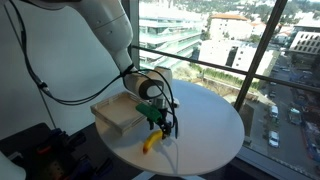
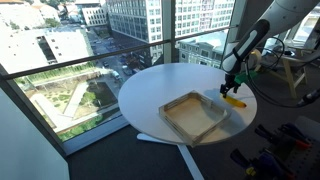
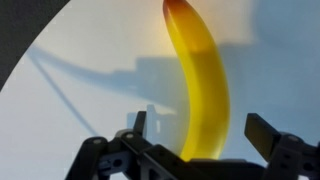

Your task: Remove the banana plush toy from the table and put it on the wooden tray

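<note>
Banana plush toy lies flat on the table, near a corner of the wooden tray, outside it. Gripper hangs just above, jaws wide and empty, straddling 1 end. Likely light, soft, squashy; best pinched across the thick middle.

The wooden tray sits on the tabletop. The banana plush toy lies on the tabletop too, just beside the tray and not in it. The gripper hangs right over the toy. In the wrist view, its fingers stand apart, one on each side of the toy.
</note>
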Controlling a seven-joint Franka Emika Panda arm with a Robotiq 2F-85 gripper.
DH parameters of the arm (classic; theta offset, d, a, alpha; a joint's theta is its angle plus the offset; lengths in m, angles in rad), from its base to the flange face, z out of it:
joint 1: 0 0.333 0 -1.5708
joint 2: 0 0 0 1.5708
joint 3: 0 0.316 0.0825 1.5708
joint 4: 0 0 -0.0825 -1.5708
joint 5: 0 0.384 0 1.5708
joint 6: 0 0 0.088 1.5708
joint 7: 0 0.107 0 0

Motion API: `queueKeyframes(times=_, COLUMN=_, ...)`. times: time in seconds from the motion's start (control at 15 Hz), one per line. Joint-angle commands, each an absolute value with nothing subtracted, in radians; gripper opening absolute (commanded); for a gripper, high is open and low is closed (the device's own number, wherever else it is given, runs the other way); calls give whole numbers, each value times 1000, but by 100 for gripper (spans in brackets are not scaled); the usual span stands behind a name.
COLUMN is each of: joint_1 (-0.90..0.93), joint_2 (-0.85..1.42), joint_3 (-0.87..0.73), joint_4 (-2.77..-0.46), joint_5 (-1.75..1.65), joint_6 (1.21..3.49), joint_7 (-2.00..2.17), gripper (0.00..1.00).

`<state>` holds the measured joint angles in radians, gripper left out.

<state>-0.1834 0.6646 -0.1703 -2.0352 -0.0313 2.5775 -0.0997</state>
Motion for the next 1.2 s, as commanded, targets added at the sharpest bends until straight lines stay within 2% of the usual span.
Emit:
queueKeyframes(times=0.0, joint_1=-192, joint_2=671, joint_3=-154, joint_4=-2026, joint_5=-34, joint_6=2588, joint_7=-91, gripper=100)
queueKeyframes(times=0.67, joint_1=-190, joint_2=704, joint_3=-150, joint_4=-2022, joint_5=-36, joint_6=2634, joint_7=-88, gripper=100)
queueKeyframes(times=0.73, joint_1=-192, joint_2=705, joint_3=-148, joint_4=-2021, joint_5=-35, joint_6=2630, joint_7=-90, gripper=92)
queueKeyframes(times=0.8, joint_1=-193, joint_2=707, joint_3=-147, joint_4=-2021, joint_5=-34, joint_6=2628, joint_7=-91, gripper=74)
queueKeyframes(times=1.13, joint_1=-193, joint_2=710, joint_3=-148, joint_4=-2018, joint_5=-33, joint_6=2621, joint_7=-90, gripper=34)
